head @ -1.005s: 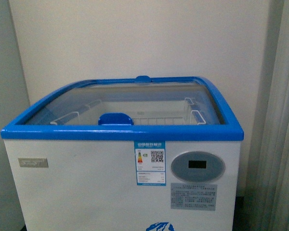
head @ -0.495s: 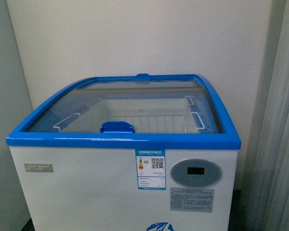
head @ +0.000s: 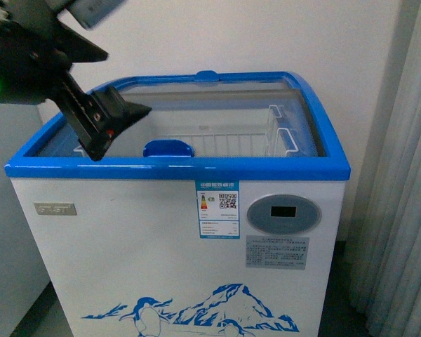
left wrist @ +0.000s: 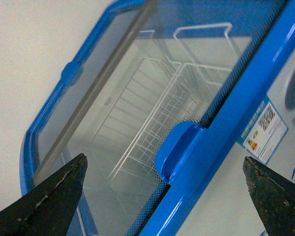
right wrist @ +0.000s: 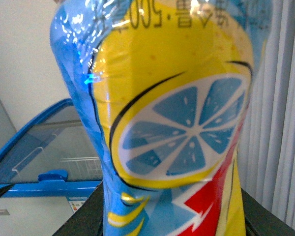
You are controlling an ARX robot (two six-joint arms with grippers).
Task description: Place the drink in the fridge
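1. My left claw (head: 123, 132) is wide open and holds nothing.
2. The fridge (head: 126, 239) is just under that claw, with its glass lid (head: 217, 116) right below.
3. My right claw (right wrist: 174, 220) squeezes the drink (right wrist: 177, 123), and the fridge is far past it.

Left gripper (head: 123, 133) has entered the front view from the upper left, where neither arm showed before. It now hangs with jaws parted over the left part of the fridge's (head: 126, 239) glass lid (head: 224, 105). The fridge now sits higher in frame, exposing the penguin-and-mountain picture (head: 196, 314), of which only the top edge showed before.
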